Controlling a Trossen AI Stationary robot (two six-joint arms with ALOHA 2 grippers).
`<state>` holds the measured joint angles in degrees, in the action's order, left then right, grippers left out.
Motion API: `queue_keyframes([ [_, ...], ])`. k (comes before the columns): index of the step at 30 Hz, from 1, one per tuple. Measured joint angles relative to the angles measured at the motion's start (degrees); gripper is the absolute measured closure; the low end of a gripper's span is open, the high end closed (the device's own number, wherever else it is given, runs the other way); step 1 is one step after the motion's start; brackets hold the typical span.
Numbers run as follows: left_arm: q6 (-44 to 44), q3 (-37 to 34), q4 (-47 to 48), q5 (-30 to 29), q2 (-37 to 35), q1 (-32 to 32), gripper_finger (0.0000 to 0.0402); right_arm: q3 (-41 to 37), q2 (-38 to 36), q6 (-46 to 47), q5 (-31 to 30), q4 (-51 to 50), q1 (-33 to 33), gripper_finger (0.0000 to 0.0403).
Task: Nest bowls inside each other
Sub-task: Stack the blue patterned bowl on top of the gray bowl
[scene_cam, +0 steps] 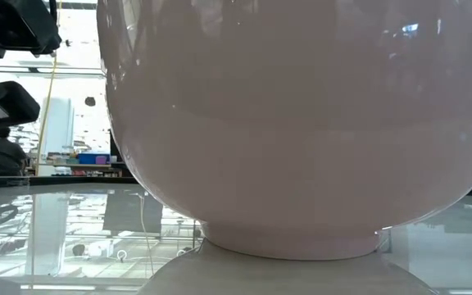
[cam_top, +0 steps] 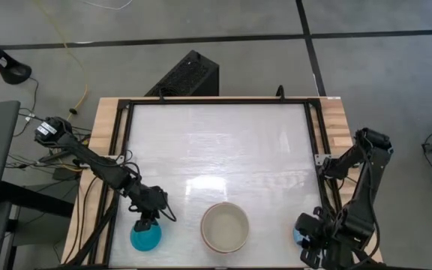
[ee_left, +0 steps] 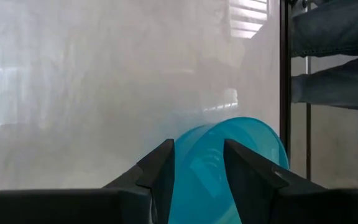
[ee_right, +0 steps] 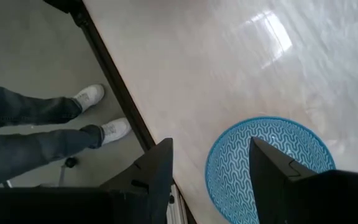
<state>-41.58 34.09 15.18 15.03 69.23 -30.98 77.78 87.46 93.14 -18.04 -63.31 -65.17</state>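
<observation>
A teal-blue bowl (cam_top: 146,238) sits at the table's near left, with my left gripper (cam_top: 148,220) part open at its far edge. A large cream-white bowl (cam_top: 225,226) stands upright on its foot at the near middle and fills the low view (scene_cam: 301,123). At the near right a light blue bowl (ee_right: 267,163) with a wavy pattern lies flat on the table. My right gripper (ee_right: 210,177) hangs open above its edge, one finger over the bowl's inside and one outside it; I see no touch. My left gripper has the teal-blue bowl's rim (ee_left: 201,171) between its two fingers, coming slanting down from the table's far left. The bowl reaches away from the fingers toward the near edge. Whether its underside rests on the table I cannot tell.
A black frame rail (cam_top: 216,103) runs around the white tabletop. A person's legs in jeans and white shoes (ee_right: 55,121) stand just beyond the near edge by the right arm. The far half of the tabletop (cam_top: 216,142) holds nothing.
</observation>
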Motion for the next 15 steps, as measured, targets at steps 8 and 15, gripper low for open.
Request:
queue_keyframes([
  [8, -0.14, 0.00, 0.33, 0.77, 0.00, 0.00, 0.0276, 0.00, 0.00, 0.00, -0.02, -0.09, -0.14, 0.0225],
  [15, -0.12, 0.00, 0.35, 0.74, 0.00, 0.00, 0.0276, 0.00, 1.25, 2.44, 0.43, -1.22, -2.04, 0.0225],
])
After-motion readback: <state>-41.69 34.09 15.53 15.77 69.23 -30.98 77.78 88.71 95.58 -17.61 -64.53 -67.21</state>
